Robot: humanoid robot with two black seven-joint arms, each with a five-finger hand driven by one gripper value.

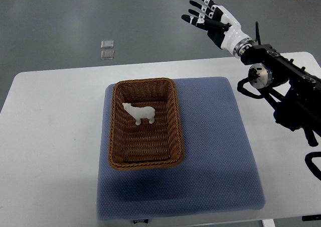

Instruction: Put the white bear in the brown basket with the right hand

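Bear (140,113) stands inside the basket (173,117), on its feet in the far half, long axis running left to right, head to the left. The right hand (213,19) hangs far and to the right of it, well apart, beyond the table's (50,136) far edge, fingers (196,10) spread and holding nothing. Judging by this, the placing looks done. The basket sits on a blue mat (215,146).

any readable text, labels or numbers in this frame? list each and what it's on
No legible text anywhere.
Small tag at the front edge of the blue mat: dark print, too small and blurred to read.
Brown basket, white bear, right hand, white table: no visible markings.
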